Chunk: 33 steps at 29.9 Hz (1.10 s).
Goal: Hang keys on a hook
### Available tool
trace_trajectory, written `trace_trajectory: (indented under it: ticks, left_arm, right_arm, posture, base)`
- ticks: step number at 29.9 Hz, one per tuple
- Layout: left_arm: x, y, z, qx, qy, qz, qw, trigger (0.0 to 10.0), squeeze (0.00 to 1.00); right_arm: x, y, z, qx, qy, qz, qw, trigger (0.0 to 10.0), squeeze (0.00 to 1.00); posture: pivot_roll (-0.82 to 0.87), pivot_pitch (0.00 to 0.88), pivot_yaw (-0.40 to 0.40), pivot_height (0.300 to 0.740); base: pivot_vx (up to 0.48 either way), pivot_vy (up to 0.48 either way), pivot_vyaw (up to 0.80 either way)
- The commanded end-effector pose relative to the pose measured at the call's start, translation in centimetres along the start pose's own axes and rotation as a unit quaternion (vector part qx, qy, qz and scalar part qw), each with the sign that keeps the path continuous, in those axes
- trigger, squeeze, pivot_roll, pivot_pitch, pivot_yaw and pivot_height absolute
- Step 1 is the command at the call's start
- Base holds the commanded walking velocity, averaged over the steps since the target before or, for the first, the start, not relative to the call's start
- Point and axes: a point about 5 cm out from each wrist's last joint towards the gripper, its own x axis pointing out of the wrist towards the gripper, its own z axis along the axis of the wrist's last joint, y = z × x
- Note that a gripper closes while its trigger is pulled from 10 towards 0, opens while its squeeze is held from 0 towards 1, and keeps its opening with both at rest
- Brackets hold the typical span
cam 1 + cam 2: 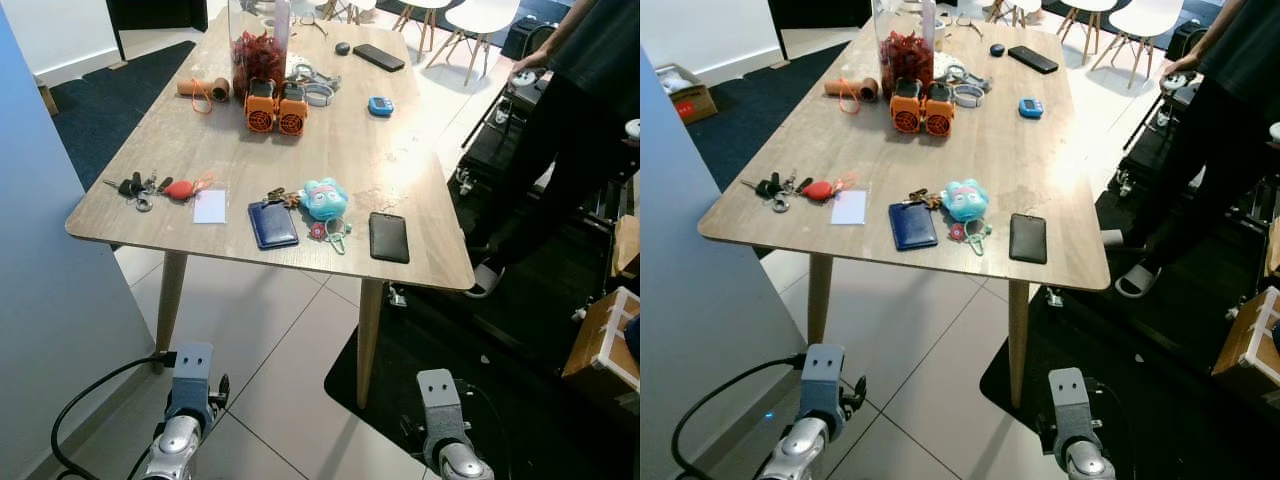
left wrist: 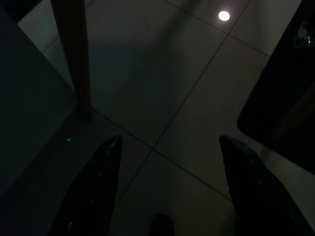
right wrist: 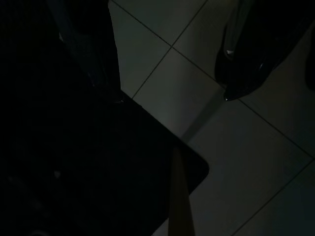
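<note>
A bunch of keys (image 1: 138,187) with a red tag (image 1: 180,189) lies near the left front corner of the wooden table (image 1: 400,170). A second bunch (image 1: 281,196) lies mid-front, beside a blue plush charm (image 1: 324,199). Both arms hang low in front of the table, the left arm (image 1: 186,398) and the right arm (image 1: 440,408). In the left wrist view my left gripper (image 2: 170,138) is open above the floor tiles, by a table leg (image 2: 74,54). My right gripper (image 3: 172,98) is open too, over the edge of a black mat (image 3: 74,162).
On the table lie a blue wallet (image 1: 272,223), a white card (image 1: 210,206), a black phone (image 1: 388,237), two orange devices (image 1: 276,108) and a jar (image 1: 258,45). A grey-blue panel (image 1: 50,300) stands close on the left. A person (image 1: 570,110) stands at the right.
</note>
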Motion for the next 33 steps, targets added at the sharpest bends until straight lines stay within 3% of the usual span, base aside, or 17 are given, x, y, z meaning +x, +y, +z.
trace_trajectory:
  ticks: [1, 10, 33]
  left_arm:
    - [0.01, -0.26, -0.20, -0.009, 0.007, -0.001, 1.000, 10.0, 0.00]
    - [-0.10, -0.07, -0.39, -0.009, 0.009, 0.004, 1.000, 10.0, 0.00]
    - [-0.07, 0.54, -0.24, -0.014, 0.008, 0.025, 1.000, 10.0, 0.00]
  right_arm:
    - [-0.11, -0.33, -0.30, -0.002, 0.004, -0.003, 1.000, 10.0, 0.00]
    - [-0.16, -0.36, -0.40, -0.005, 0.005, -0.002, 1.000, 10.0, 0.00]
    - [-0.08, -0.17, -0.30, -0.005, 0.008, 0.001, 1.000, 10.0, 0.00]
  posture:
    - [0.09, 0.028, -0.101, 0.740]
    - [0.09, 0.026, -0.103, 0.740]
    - [0.09, 0.033, -0.103, 0.740]
  base:
    - [0.292, 0.000, 0.00]
    - [0.286, 0.000, 0.00]
    - [0.000, 0.000, 0.00]
